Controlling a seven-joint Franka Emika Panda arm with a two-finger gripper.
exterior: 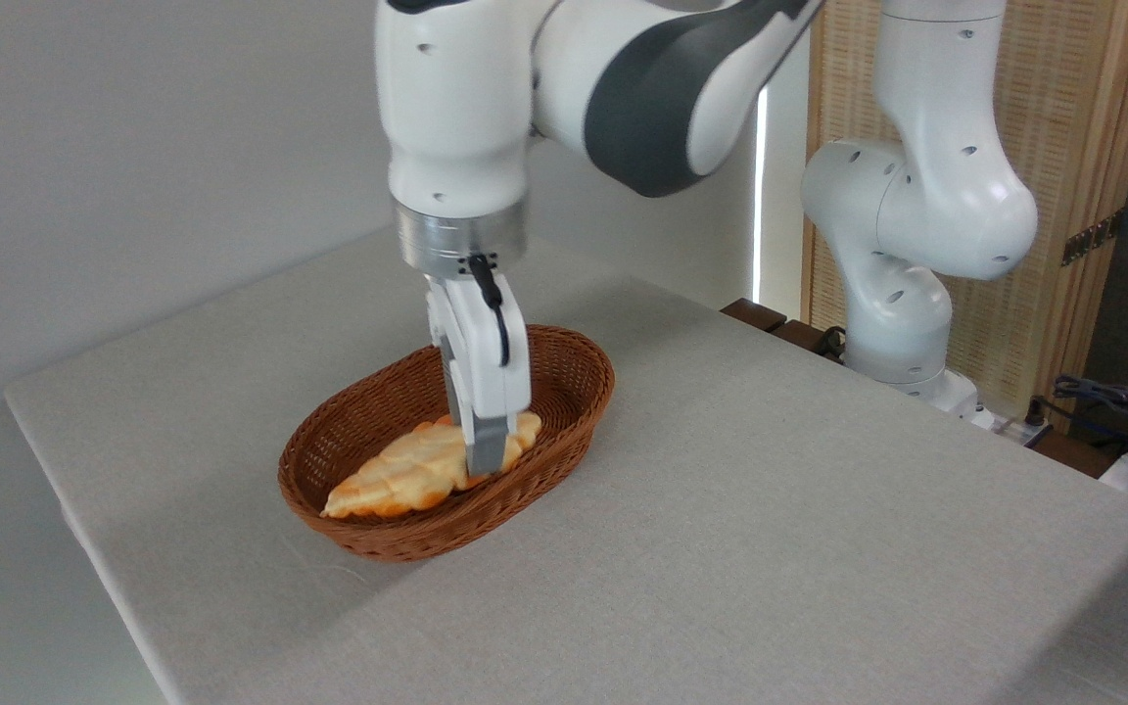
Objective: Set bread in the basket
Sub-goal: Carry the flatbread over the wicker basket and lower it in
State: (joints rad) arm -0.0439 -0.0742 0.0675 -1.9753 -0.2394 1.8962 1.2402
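One flat, leaf-shaped bread point(407, 472), pinched by the tool point(489, 460), sits over the woven wicker basket point(564, 372).

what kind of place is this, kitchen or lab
Most likely a robot lab or demo room, not a kitchen: a robot arm bolted beside a bare cloth-covered table, loose cables at the right, and only a wicker basket with bread.
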